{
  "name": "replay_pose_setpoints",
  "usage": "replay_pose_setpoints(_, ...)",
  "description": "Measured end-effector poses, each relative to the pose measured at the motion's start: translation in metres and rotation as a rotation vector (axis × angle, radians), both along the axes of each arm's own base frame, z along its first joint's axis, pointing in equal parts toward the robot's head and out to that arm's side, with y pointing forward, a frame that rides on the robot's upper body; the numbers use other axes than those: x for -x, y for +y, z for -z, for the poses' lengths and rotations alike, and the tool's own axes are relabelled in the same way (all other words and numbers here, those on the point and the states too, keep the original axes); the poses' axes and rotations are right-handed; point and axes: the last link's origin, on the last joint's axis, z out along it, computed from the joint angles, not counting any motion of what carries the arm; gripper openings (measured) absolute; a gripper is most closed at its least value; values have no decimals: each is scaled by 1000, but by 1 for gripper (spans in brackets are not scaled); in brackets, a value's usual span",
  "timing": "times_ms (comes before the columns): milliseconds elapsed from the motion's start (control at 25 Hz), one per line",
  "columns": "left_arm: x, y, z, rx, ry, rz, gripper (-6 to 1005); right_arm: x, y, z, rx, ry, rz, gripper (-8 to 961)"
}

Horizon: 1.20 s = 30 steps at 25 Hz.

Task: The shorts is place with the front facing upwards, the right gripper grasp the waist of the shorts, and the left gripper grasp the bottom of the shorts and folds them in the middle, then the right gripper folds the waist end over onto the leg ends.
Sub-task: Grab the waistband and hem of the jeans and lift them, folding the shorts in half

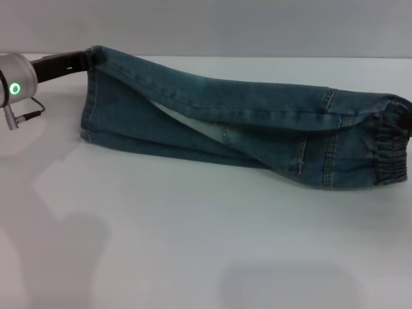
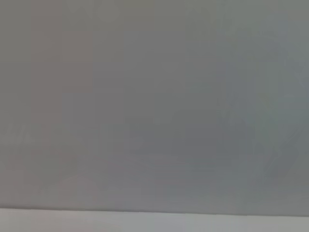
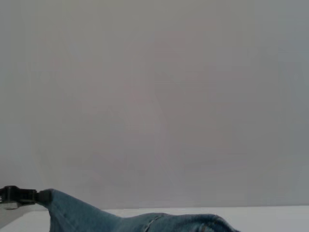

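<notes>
**Denim shorts held lengthwise between two tools, above a white desk**

Item: the shorts (image 1: 257, 129), blue denim, are stretching across the middle of the head view, folded lengthwise so one half is draping over the other. A pale, faded part of the denim is showing in the gap between the two layers.

Leg ends (image 1: 90, 96): lying at the robot's left; the upper corner is being lifted while the lower hem edge is resting on the desk (image 1: 193, 244).

Waist (image 1: 393, 145): the gathered elastic band is sitting at the robot's right, raised slightly, its lower edge near the desk surface.

Left tool (image 1: 92, 58): black, reaching in from the left on a silver wrist with a green light, and pinching the raised corner of the leg ends. It is also showing far off in the right wrist view (image 3: 41, 195), gripping the denim there.

Right tool (image 1: 407, 119): only a dark sliver is showing at the picture's edge beside the waist; the tool is pressed together.

Left wrist view: showing only a plain grey wall and a strip of desk.
</notes>
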Motion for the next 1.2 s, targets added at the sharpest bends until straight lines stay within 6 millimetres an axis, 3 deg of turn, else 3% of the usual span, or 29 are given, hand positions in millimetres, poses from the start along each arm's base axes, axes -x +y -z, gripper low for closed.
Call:
replay_pose_setpoints(480,4,3,10,-14,43,-22,155,3,3,6,10,-4,-3,1)
replay_pose_setpoints(960,6,4,12,-26,51,-40,379,15,5,7,43,59,-38,1)
replay_pose_setpoints(1200,7,4,12,-28,58,-37,649,29,11,-8,94,193,-31,1)
